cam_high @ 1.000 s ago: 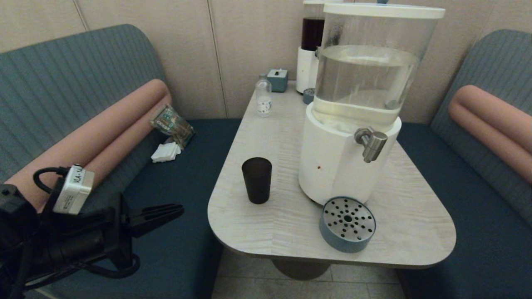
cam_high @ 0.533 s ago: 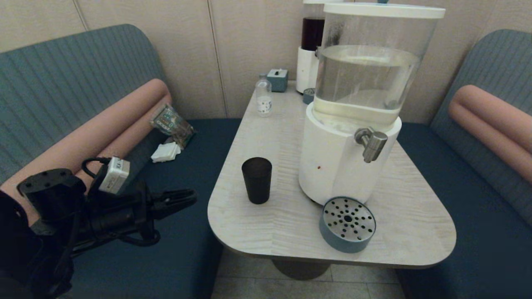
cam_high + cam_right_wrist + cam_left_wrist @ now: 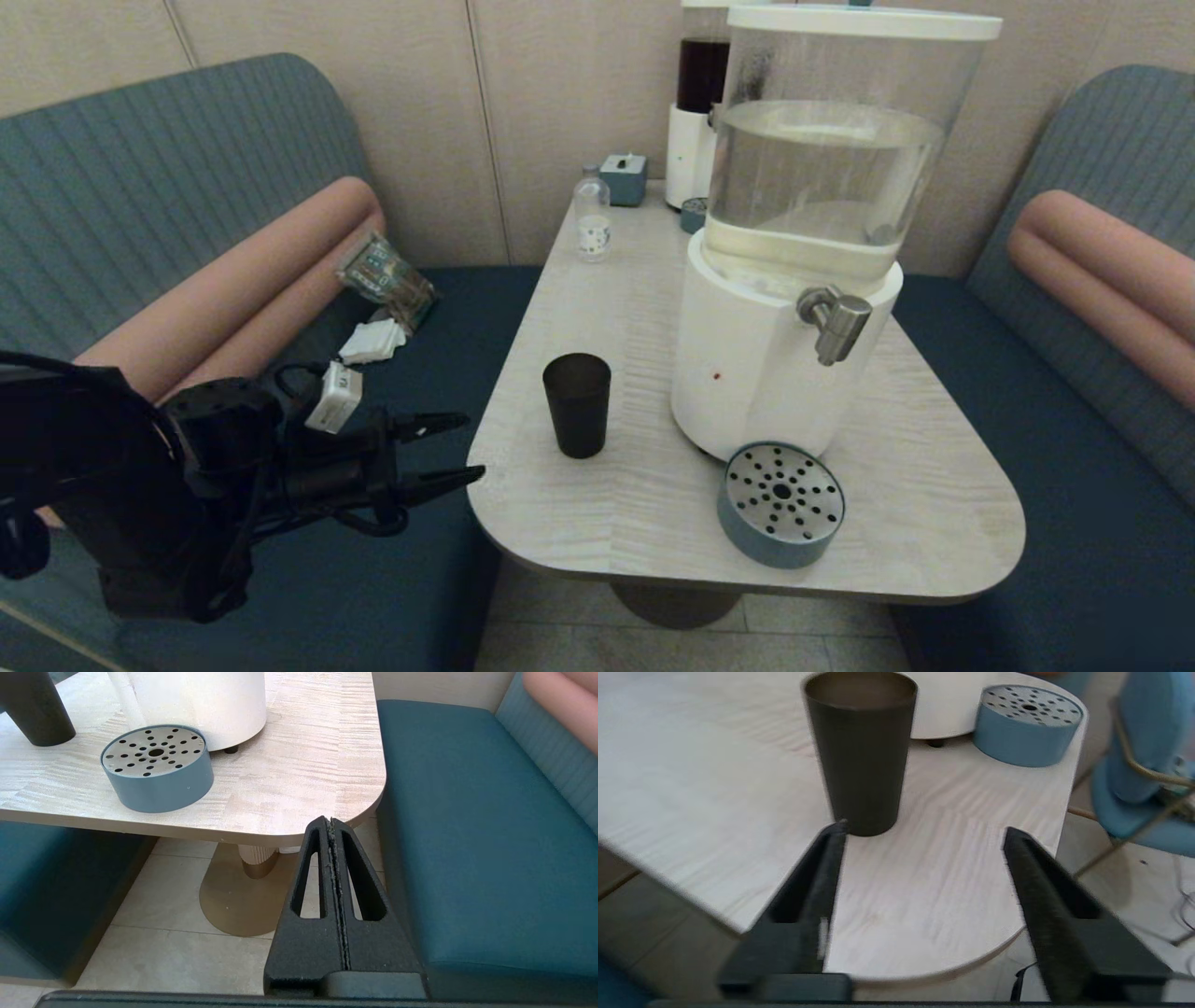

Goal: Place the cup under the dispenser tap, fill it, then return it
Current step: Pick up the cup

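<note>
Left gripper point(image 3: 462, 451) swung in and spread wide, empty, just short of the cup point(image 3: 577, 404) — grasp came next.

The left gripper point(image 3: 923, 833) had its black fingers point(image 3: 817, 891) spread wide, pointed over the pale wood-grain surface point(image 3: 934, 882). The cup point(image 3: 861, 751) stood upright just beyond them, untouched, near a blue perforated drip tray point(image 3: 1027, 728).

No text can be read; the small bottle's point(image 3: 592, 220) white label is too small to make out.
</note>
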Controlling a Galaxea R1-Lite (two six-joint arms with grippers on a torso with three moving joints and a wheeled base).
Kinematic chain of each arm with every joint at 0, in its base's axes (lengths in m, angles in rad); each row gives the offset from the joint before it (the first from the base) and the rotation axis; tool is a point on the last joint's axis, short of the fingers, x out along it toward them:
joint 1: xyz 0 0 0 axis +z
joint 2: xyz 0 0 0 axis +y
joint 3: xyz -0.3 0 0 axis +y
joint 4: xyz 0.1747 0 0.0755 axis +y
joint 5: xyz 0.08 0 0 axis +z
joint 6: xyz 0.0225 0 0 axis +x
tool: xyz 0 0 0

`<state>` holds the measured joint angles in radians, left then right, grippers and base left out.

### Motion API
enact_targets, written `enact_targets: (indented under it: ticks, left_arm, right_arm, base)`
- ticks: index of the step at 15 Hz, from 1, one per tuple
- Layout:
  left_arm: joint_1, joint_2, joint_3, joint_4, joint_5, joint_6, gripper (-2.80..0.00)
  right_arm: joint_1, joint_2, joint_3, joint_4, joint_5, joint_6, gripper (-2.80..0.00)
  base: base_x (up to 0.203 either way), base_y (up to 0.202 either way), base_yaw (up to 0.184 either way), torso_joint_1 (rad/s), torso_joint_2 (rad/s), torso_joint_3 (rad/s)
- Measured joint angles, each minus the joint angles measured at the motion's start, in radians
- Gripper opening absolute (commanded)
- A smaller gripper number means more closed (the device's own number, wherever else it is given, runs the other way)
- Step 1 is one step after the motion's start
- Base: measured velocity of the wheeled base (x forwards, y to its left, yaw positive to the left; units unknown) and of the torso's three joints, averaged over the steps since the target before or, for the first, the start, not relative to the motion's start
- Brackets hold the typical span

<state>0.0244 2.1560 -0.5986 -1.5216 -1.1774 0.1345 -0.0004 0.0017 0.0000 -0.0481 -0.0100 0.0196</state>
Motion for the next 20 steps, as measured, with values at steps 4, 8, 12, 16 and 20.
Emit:
enact_targets:
  ticks: [4, 8, 12, 16, 20]
  left_arm:
    - [-0.039, 0.090, -0.139, 0.000, -0.002, -0.010, 0.00]
    - [-0.058, 0.170, -0.252, 0.000, -0.001, -0.043, 0.00]
    - [-0.080, 0.226, -0.353, 0.000, 0.015, -0.122, 0.00]
    - [-0.125, 0.267, -0.431, 0.000, 0.049, -0.164, 0.00]
    - [-0.168, 0.294, -0.502, 0.000, 0.089, -0.182, 0.00]
  right_arm:
    - [0.000, 0.000, 0.000, 0.000, -0.001, 0.000, -2.80]
    - [0.000, 0.000, 0.000, 0.000, 0.000, 0.000, -2.80]
    - [0.000, 0.000, 0.000, 0.000, 0.000, 0.000, -2.80]
    - [0.000, 0.000, 0.000, 0.000, -0.001, 0.000, -2.80]
    - [0.000, 0.000, 0.000, 0.000, 0.000, 0.000, -2.80]
  base:
    - [0.000, 0.000, 0.000, 0.000, 0.00, 0.000]
    - [0.000, 0.000, 0.000, 0.000, 0.00, 0.000]
    - [0.000, 0.000, 0.000, 0.000, 0.00, 0.000]
    - [0.000, 0.000, 0.000, 0.000, 0.00, 0.000]
    - [0.000, 0.000, 0.000, 0.000, 0.00, 0.000]
